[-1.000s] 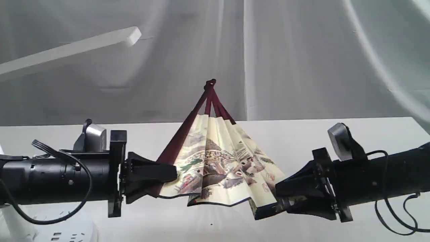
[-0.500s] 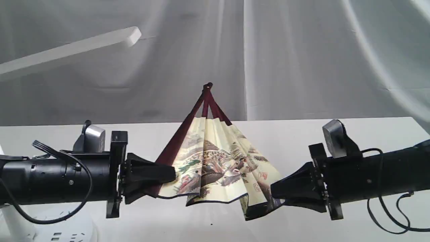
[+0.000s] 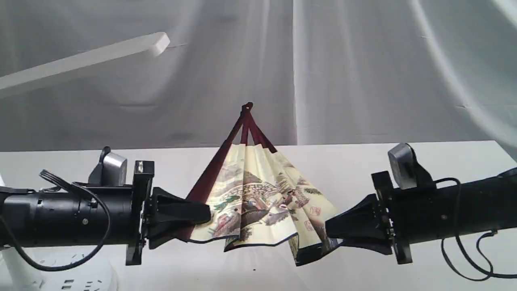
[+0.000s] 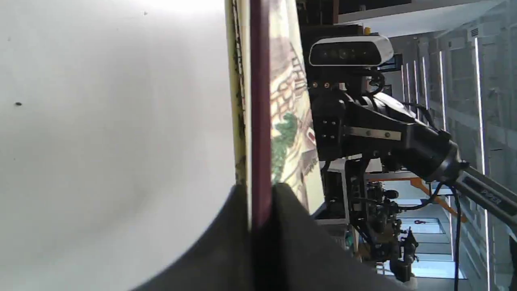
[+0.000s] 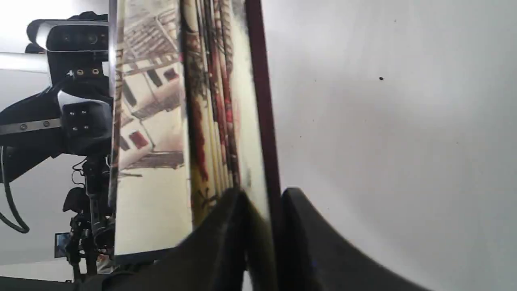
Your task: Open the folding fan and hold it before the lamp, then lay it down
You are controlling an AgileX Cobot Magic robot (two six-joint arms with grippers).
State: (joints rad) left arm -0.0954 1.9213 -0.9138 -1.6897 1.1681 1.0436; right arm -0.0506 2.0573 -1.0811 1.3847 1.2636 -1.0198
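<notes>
The folding fan (image 3: 258,198) hangs partly spread above the white table, its pivot up and its dark-edged cream leaf down. My left gripper (image 3: 205,212) is shut on the fan's left maroon outer rib; the left wrist view shows that rib (image 4: 260,121) pinched between the fingers of the left gripper (image 4: 260,196). My right gripper (image 3: 329,233) is shut on the fan's right end, and in the right wrist view it (image 5: 262,200) clamps the folded pleats and outer rib (image 5: 258,101). The lamp has its white bar head (image 3: 89,60) at the upper left and its round base (image 3: 76,279) at the lower left.
The white table (image 3: 404,161) runs across behind the fan, with a pale cloth backdrop (image 3: 363,72) beyond it. The lamp's pole (image 3: 14,266) stands just under my left arm. In the left wrist view the right arm (image 4: 375,129) shows past the fan.
My right gripper has moved slightly left, still holding the fan's right end. The fan's spread has narrowed a little and its pivot has sunk. The left arm has dropped slightly.
</notes>
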